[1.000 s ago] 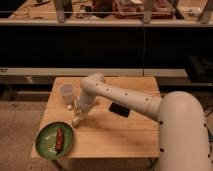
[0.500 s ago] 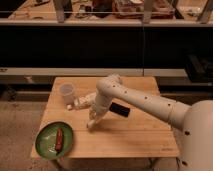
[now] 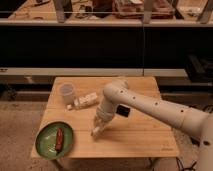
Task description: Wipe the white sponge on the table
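Note:
The table [image 3: 140, 142] is a square light-wood top. My arm reaches in from the right and bends down over its middle. My gripper [image 3: 97, 130] points down at the wood, left of centre and toward the front. It is shut on the white sponge [image 3: 94, 133], a small pale block at its tip that is held above the tabletop. Most of the sponge is hidden by the gripper.
A pale cup [image 3: 66, 92], a pale labelled bottle-like pack [image 3: 86, 101] and a tiny white cube [image 3: 69, 107] stand at the back left. A green plate [image 3: 46, 145] with a reddish item [image 3: 59, 138] lies at the front left corner. A black object [image 3: 122, 112] lies behind the arm.
My gripper has moved across the table from the left, near the plate, to the right and toward the front, keeping low over the wood. The other objects have not moved.

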